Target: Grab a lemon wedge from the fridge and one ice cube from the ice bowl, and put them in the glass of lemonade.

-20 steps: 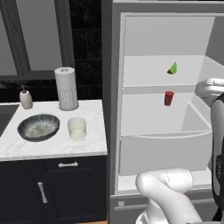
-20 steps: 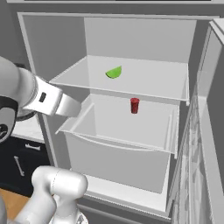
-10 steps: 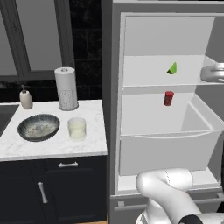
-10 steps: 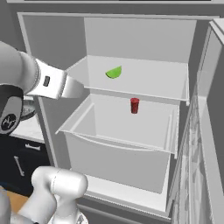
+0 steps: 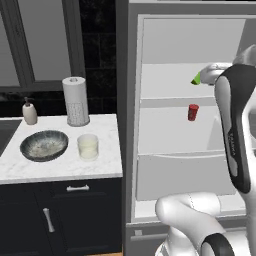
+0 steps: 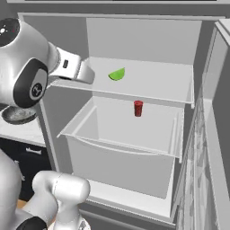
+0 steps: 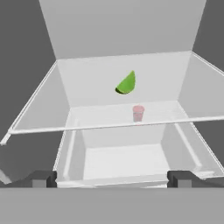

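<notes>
One lemon wedge (image 7: 127, 83) on upper fridge (image 6: 148, 40) shelf, lying at 12 o'clock beyond gripper (image 7: 112, 178); jaws spread wide, nothing held

In the left base view the arm hides part of the lemon wedge (image 5: 195, 79).

we see a glossy white arm (image 5: 192, 220) of rounded links; dark grey joints; small dark finger tips (image 7: 41, 178).
</notes>
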{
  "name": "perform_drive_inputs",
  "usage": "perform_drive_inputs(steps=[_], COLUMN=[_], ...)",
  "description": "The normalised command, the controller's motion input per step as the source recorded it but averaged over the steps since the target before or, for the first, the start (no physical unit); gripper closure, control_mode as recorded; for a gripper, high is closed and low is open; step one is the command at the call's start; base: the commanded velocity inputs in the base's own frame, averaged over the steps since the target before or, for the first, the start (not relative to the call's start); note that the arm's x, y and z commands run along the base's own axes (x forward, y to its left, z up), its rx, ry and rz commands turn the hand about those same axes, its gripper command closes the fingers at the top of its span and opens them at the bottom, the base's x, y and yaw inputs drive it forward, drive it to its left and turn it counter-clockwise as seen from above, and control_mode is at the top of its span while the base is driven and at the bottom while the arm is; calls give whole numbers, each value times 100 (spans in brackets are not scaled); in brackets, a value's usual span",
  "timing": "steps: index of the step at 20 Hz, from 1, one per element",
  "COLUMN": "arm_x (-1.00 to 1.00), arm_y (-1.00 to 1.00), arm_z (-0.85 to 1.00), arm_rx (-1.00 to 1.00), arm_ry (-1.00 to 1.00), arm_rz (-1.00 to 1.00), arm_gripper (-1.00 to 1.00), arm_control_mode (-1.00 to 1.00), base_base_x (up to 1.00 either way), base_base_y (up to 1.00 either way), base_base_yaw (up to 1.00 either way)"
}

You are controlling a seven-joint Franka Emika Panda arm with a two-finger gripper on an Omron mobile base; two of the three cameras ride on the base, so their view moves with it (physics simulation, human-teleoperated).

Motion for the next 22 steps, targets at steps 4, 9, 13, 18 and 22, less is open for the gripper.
perform_drive_inputs(steps=[4,9,13,18,22], arm_x=[100,100,76,85,57], arm_y=[0,0,-12,-36,-49], arm_z=[-56,-6,6,-1,0], arm_rx=[0,-2,0,3,5], arm_ry=[0,0,1,1,3], arm_rz=[0,0,0,0,0], arm_gripper=[-100,-100,-100,-100,-100], arm_control_mode=[-100,-100,-100,-100,-100], base_base_x=[0,0,0,0,0], base_base_y=[0,0,0,0,0], base_base_yaw=[0,0,0,0,0])
